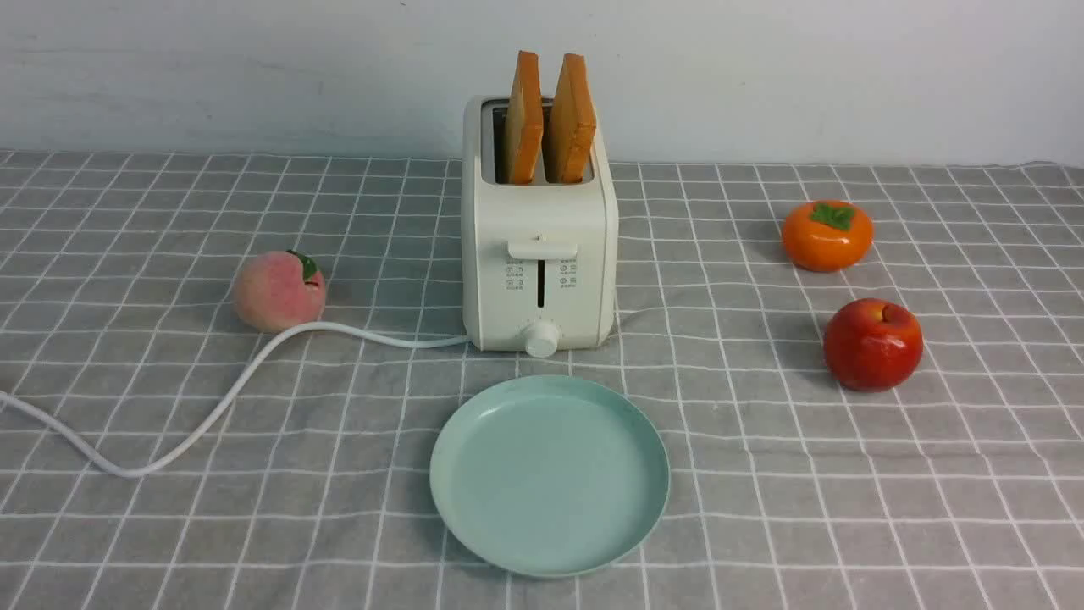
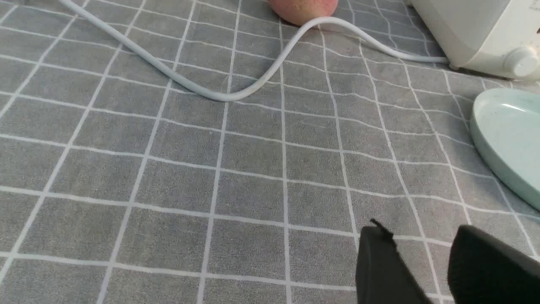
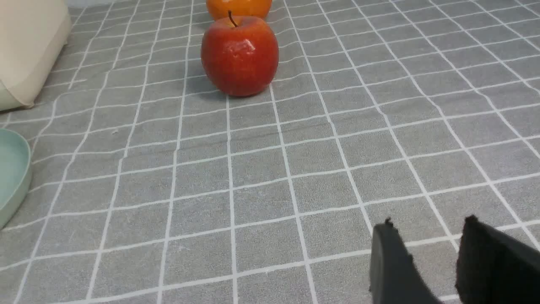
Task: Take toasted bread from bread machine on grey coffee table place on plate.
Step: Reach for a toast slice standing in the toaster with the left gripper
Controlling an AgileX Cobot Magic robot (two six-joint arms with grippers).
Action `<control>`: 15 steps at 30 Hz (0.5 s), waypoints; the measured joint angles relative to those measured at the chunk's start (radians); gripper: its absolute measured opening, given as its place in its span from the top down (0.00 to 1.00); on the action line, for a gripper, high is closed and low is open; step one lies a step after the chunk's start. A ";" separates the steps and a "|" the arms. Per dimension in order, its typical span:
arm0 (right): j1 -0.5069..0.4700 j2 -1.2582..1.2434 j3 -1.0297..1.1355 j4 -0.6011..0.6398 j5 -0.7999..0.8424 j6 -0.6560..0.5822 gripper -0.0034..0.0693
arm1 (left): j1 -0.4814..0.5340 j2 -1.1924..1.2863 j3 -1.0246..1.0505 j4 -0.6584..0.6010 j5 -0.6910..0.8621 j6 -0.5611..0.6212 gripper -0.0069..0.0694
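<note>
Two toasted bread slices (image 1: 525,119) (image 1: 572,119) stand upright in the slots of the cream-white bread machine (image 1: 539,254) at the middle back of the grey coffee table (image 1: 169,508). The mint-green plate (image 1: 449,500) lies empty in front of it. Neither arm shows in the front view. In the left wrist view my left gripper (image 2: 419,236) is open and empty over bare cloth, with the plate's rim (image 2: 485,143) and the toaster's corner (image 2: 476,33) beyond. In the right wrist view my right gripper (image 3: 426,230) is open and empty over cloth, with the plate's edge (image 3: 21,177) and the toaster (image 3: 29,50) off to one side.
The toaster's white cord (image 1: 212,407) curves across the left of the table past a peach (image 1: 278,291). A persimmon (image 1: 826,235) and a red apple (image 1: 872,343) sit at the right. A white wall stands behind the table.
</note>
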 joint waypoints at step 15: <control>0.000 0.000 0.000 0.000 0.000 0.000 0.62 | 0.000 0.000 0.000 0.046 0.000 0.000 0.60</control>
